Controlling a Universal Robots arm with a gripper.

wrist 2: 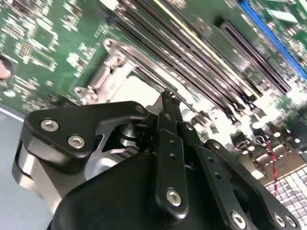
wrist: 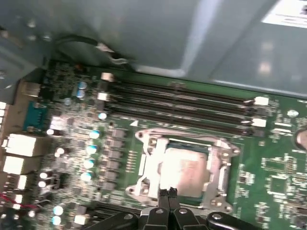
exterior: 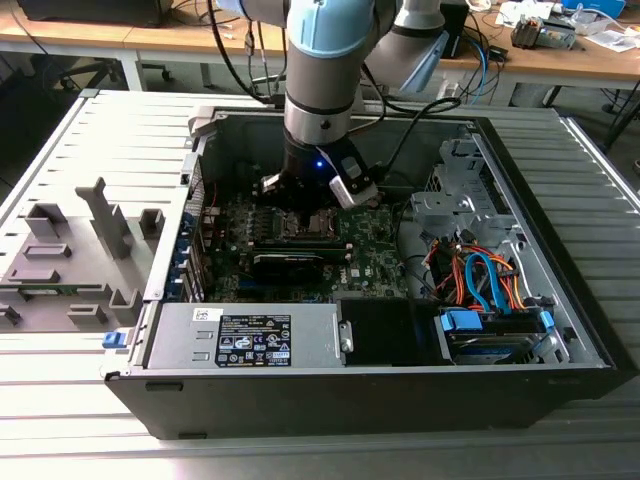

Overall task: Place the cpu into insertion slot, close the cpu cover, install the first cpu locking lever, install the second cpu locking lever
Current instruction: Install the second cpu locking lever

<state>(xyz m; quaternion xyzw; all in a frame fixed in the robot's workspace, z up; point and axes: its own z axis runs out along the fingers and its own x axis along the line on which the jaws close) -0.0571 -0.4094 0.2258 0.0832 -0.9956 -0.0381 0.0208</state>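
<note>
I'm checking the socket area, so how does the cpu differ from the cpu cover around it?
In the first wrist view, the cpu is a solid square with a pale, glary metal top, while the cpu cover is an open frame with a square window. The cpu sits inside that window; the cover surrounds it and reaches farther out over the green board. Both are silvery metal and lie flat.

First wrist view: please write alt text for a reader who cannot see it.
A silver-grey square cpu sits in the metal-rimmed insertion slot on a green circuit board, framed by the silvery cpu cover. The black gripper, jaws together, is at the socket's edge, beside long black memory slots.
</note>
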